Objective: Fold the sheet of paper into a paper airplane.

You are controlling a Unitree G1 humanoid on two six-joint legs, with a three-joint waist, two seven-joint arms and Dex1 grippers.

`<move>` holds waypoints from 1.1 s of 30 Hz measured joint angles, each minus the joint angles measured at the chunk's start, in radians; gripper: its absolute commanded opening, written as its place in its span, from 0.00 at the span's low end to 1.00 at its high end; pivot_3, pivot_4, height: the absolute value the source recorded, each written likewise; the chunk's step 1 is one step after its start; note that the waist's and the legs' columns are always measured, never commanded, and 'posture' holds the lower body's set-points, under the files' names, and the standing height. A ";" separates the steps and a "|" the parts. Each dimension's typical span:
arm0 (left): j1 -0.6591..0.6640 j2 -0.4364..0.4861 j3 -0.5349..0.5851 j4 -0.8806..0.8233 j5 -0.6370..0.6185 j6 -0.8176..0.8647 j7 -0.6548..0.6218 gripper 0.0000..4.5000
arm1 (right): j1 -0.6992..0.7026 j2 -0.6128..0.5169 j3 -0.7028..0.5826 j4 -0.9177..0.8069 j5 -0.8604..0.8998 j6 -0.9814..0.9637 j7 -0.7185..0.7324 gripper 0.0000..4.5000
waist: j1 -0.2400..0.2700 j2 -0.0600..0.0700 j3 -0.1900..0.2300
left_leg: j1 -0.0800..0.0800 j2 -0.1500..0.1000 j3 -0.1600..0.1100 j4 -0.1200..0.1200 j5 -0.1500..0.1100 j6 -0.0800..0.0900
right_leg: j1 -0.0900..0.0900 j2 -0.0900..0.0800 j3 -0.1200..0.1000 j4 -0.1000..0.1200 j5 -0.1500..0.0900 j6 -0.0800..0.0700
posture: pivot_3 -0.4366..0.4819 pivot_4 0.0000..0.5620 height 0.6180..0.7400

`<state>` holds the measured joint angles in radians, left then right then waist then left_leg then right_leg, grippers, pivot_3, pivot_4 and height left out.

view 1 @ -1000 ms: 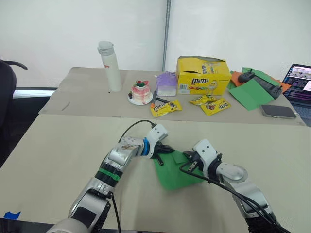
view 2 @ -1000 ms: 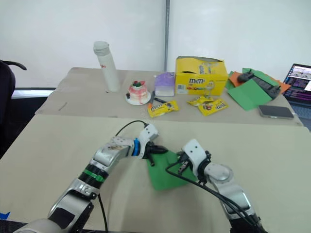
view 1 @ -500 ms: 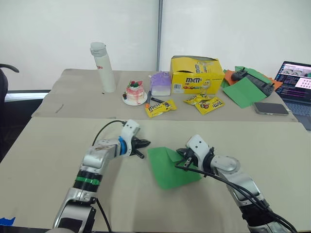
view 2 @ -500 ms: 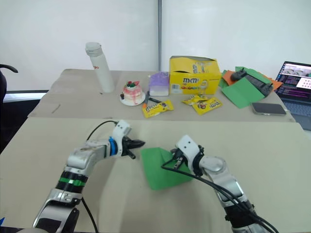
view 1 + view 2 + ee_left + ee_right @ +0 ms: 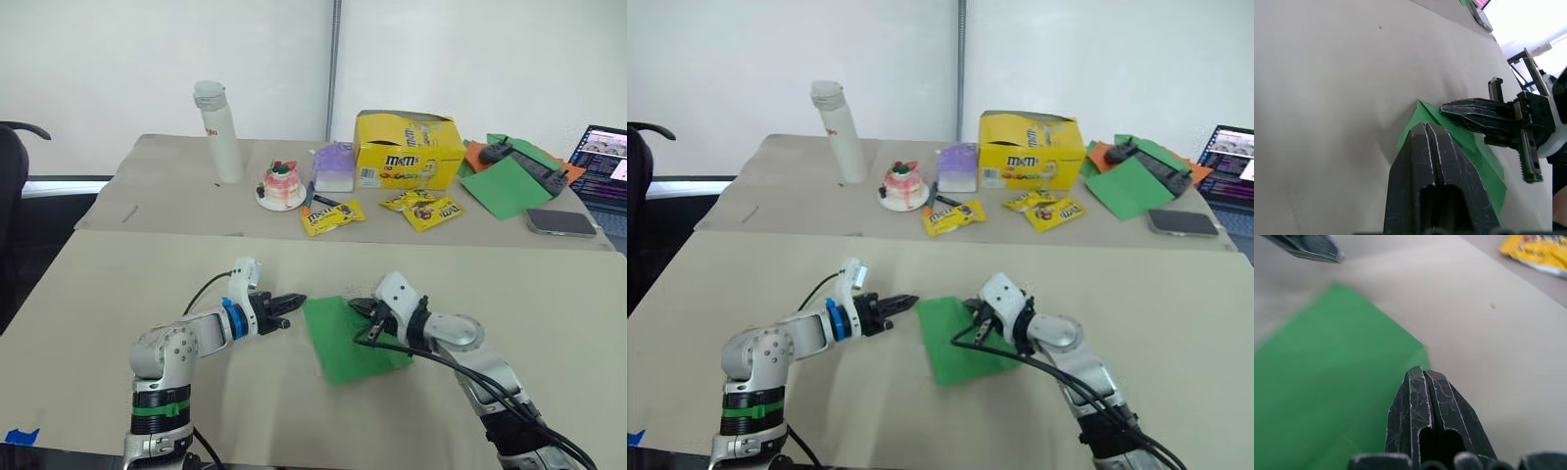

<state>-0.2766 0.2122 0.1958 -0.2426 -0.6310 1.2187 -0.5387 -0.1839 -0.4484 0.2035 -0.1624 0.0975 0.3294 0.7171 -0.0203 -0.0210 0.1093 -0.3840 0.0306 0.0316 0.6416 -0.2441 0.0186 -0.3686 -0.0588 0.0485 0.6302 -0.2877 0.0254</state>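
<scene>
The sheet of paper (image 5: 348, 345) lies on the near table, bright green and mostly flat, with its far corner folded over into a small flap. My left gripper (image 5: 294, 298) is shut and empty, its tips just left of the sheet's far-left edge and pointing at it. My right gripper (image 5: 359, 307) is shut, its tips resting on the folded flap near the sheet's far edge. From the left wrist, the sheet (image 5: 1484, 159) lies just beyond my own shut fingertips (image 5: 1419, 134). A paper airplane is out of view.
On the far table stand a white bottle (image 5: 217, 132), a small cake on a plate (image 5: 282, 186), a yellow candy box (image 5: 409, 149) and candy bags (image 5: 333, 216). Another green sheet with orange paper (image 5: 505, 186), a phone (image 5: 560, 222) and a laptop (image 5: 607, 166) sit far right.
My left gripper has pulled back leftward off the sheet, and its arm has drawn in toward me. The right gripper stays on the sheet's far part. The camera shifted.
</scene>
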 measured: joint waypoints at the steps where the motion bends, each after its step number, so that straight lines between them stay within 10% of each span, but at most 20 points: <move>1: 0.005 0.005 -0.003 -0.004 0.000 -0.001 0.002 0.00 | 0.001 -0.010 -0.008 -0.005 0.010 0.000 0.014 0.00 | 0.003 0.000 0.000 | 0.000 0.000 0.000 0.000 0.000 0.000 | 0.000 -0.001 0.000 0.000 0.000 0.000 | 0.48 0.27 1.00; 22: 0.040 -0.071 -0.035 -0.004 -0.066 0.009 0.118 0.00 | 0.019 -0.097 0.014 -0.003 -0.008 0.035 0.053 0.00 | 0.012 0.000 0.000 | 0.000 0.001 -0.001 0.000 0.000 0.000 | 0.001 -0.010 -0.003 -0.002 0.000 -0.002 | 0.48 0.27 1.00; 30: 0.040 -0.074 0.032 -0.004 -0.128 0.077 0.157 0.55 | 0.022 -0.097 0.017 -0.012 -0.008 0.046 0.044 0.00 | 0.011 0.000 0.000 | 0.000 0.000 0.000 0.000 0.000 0.000 | 0.002 -0.004 -0.003 -0.002 0.000 -0.001 | 0.48 0.27 1.00; 33: 0.041 -0.074 0.063 -0.004 -0.185 0.127 0.157 0.55 | 0.020 -0.097 0.019 -0.012 -0.008 0.046 0.044 0.00 | 0.011 0.000 0.000 | 0.001 0.000 0.000 0.000 0.000 0.000 | 0.002 -0.004 -0.003 -0.002 0.000 -0.001 | 0.48 0.27 1.00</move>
<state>-0.2357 0.1379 0.2592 -0.2468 -0.8156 1.3459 -0.3818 -0.1634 -0.5457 0.2228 -0.1745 0.0898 0.3759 0.7615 -0.0094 -0.0214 0.1093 -0.3835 0.0305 0.0311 0.6413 -0.2441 0.0187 -0.3665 -0.0625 0.0455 0.6279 -0.2878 0.0239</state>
